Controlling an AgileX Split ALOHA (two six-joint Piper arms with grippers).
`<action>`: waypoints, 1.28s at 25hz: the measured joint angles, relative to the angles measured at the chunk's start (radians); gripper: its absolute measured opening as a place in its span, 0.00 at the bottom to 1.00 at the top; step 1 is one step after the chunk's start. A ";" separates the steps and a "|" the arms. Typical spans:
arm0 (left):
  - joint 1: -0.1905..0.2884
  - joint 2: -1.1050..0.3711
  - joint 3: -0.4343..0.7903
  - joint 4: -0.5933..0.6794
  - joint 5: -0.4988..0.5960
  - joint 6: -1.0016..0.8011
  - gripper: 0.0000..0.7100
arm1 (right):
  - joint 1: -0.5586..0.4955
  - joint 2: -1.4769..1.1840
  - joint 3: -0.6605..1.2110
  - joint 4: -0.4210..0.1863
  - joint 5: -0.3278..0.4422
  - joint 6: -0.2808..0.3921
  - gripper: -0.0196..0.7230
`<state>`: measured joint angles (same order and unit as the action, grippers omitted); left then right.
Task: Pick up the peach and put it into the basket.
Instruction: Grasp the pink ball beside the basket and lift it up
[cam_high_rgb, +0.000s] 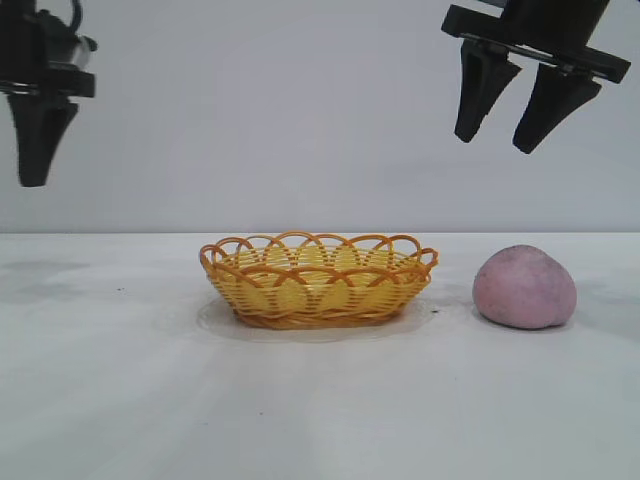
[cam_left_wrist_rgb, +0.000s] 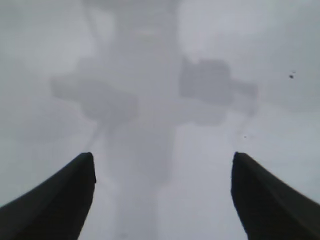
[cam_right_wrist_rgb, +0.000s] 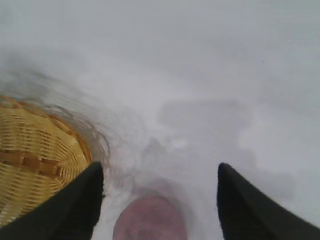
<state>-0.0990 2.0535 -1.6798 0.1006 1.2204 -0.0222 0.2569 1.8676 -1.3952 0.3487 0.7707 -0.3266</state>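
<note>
1. The peach sits on the white table at the lower right of the exterior frame, near the basket at centre but clear of its rim
2. Your right gripper hangs at the upper right, well above the peach and a little toward the basket side, its two dark fingers spread wide with nothing between them
3. To do this step well, you should shift the gripper over the middle of the peach before you descend, keep the fingers wide until they straddle the rounded sides, and close low enough that the lump will not squirt out (the matte skin should help)
4. Your left gripper is parked at the upper left of the exterior frame; there it reads as one dark wedge, but its wrist view shows the fingers wide apart over bare table
5. The right wrist view shows the peach between the finger tips at the bottom edge, and the basket's woven floor, which the side-on exterior hides
</note>
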 joint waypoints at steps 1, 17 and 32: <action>0.006 -0.004 0.011 0.007 0.000 0.002 0.77 | 0.000 0.000 0.000 -0.002 0.000 0.000 0.60; 0.031 -0.562 0.477 0.020 -0.002 -0.002 0.77 | 0.000 0.000 0.000 -0.022 0.019 0.000 0.60; 0.031 -1.339 0.948 -0.066 -0.014 -0.004 0.77 | 0.000 0.000 0.000 -0.024 0.041 -0.002 0.60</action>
<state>-0.0681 0.7143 -0.7323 0.0349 1.2066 -0.0260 0.2569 1.8676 -1.3952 0.3244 0.8118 -0.3284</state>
